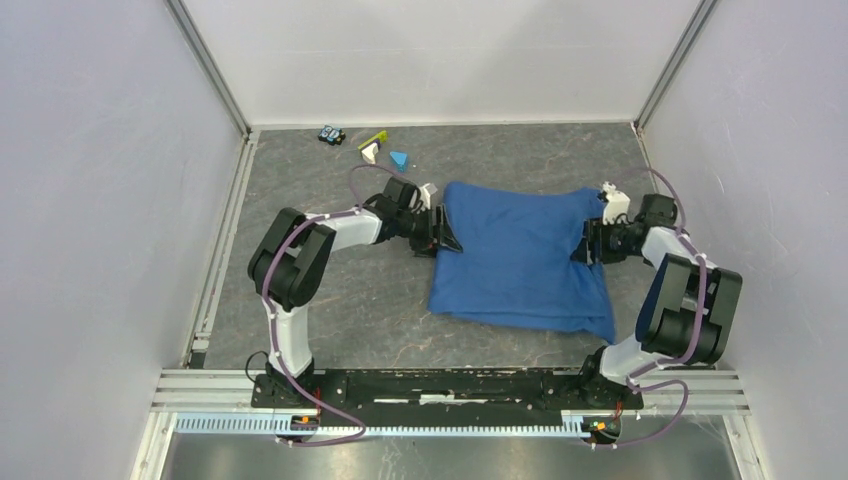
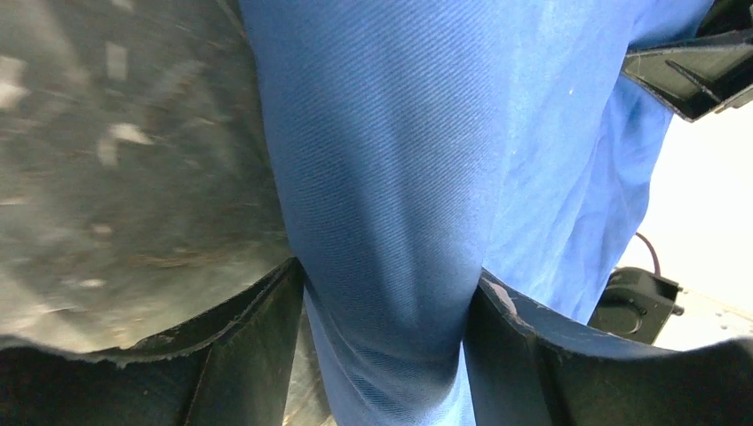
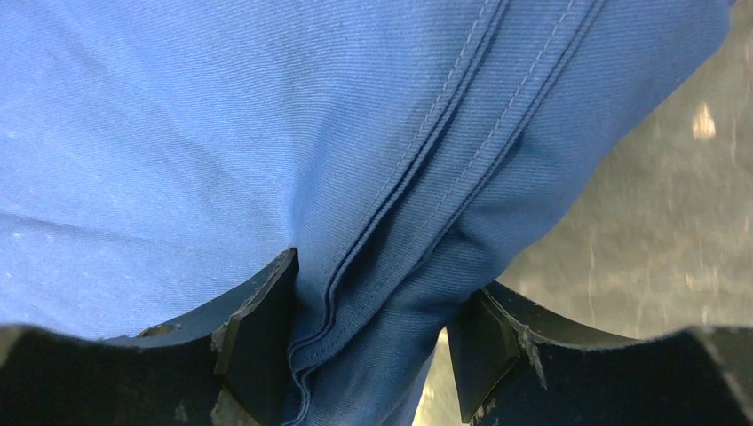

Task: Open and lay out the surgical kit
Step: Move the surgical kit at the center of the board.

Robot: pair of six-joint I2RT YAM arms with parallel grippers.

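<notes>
The surgical kit shows only as its blue cloth wrap [image 1: 520,255], a lumpy folded bundle in the middle of the grey table; whatever it holds is hidden. My left gripper [image 1: 447,230] is at the wrap's left edge. In the left wrist view, a thick fold of cloth [image 2: 382,177] fills the left gripper [image 2: 386,302] and is squeezed between both fingers. My right gripper [image 1: 582,245] is at the wrap's right edge. In the right wrist view, a hemmed fold [image 3: 417,177] sits inside the right gripper [image 3: 373,302] and touches both pads, with a slit of table showing by the right one.
Small toy blocks [image 1: 385,148] and a small dark-blue object [image 1: 331,134] lie near the back wall, left of centre. An aluminium rail [image 1: 225,250] runs along the table's left side. White walls close in the back and both sides.
</notes>
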